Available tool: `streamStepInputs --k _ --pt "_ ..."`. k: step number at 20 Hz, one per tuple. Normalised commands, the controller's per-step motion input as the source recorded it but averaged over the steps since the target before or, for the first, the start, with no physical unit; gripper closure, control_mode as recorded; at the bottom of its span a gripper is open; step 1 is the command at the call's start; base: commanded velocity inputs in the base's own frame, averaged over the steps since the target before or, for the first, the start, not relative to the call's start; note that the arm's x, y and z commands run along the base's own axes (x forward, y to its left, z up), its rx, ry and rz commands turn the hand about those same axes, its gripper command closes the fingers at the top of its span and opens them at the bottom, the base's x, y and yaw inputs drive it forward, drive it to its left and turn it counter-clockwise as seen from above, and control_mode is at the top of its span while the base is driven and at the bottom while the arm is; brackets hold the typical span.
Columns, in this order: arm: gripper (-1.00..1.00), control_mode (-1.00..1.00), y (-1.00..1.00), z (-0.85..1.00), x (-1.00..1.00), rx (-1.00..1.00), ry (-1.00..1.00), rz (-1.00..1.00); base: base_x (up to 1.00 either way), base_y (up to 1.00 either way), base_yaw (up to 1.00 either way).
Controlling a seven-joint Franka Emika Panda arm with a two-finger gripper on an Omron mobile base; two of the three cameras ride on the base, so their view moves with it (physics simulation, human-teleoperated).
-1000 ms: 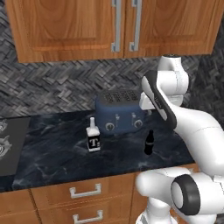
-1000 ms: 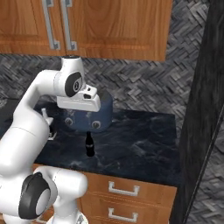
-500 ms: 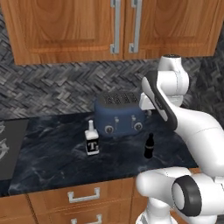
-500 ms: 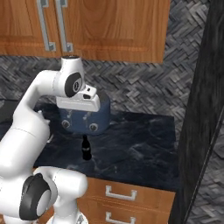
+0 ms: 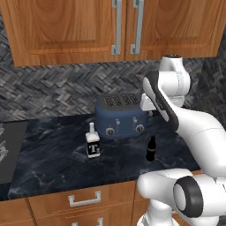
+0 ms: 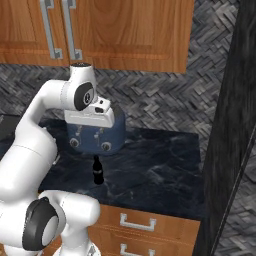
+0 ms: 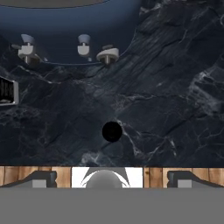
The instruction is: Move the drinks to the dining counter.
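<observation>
**Above the worktop, jaws wide**

Gripper point(image 7: 112, 177) spread wide, holding nothing, poised high over the slim black bottle point(image 5: 151, 148). Bottle upright on the black marble worktop point(image 5: 53, 163), just in front of the blue toaster point(image 5: 122, 115). Square white bottle point(image 5: 92, 142) upright beside the toaster's left front corner.

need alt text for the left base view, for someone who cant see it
A white robot arm reaches up over a black marble worktop holding a blue toaster, a squat white bottle with a white cap, and a slim black bottle. Wooden cabinets hang above; drawers sit below.
</observation>
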Motion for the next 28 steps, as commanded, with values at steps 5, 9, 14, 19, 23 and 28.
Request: streamStepInputs --k 5,9,14,19,23,28 --pt "-1.0 1.0 0.0 0.0 0.0 0.0 0.0 0.0 0.17 0.0 0.0" --pt "-1.0 -1.0 0.0 -0.08 0.02 0.0 0.0 0.0 0.14 0.0 0.0" --pt "-1.0 -1.0 0.0 -0.45 0.14 0.0 0.0 0.0 0.0 0.0 0.0" --pt "-1.0 -1.0 0.0 -0.46 0.1 0.0 0.03 0.0 0.0 0.0 0.0" --pt "-1.0 -1.0 0.0 -0.38 0.0 0.0 0.07 0.0 0.0 0.0 0.0" --pt "-1.0 -1.0 0.0 -0.37 0.06 0.0 0.08 0.0 0.0 0.0 0.0"
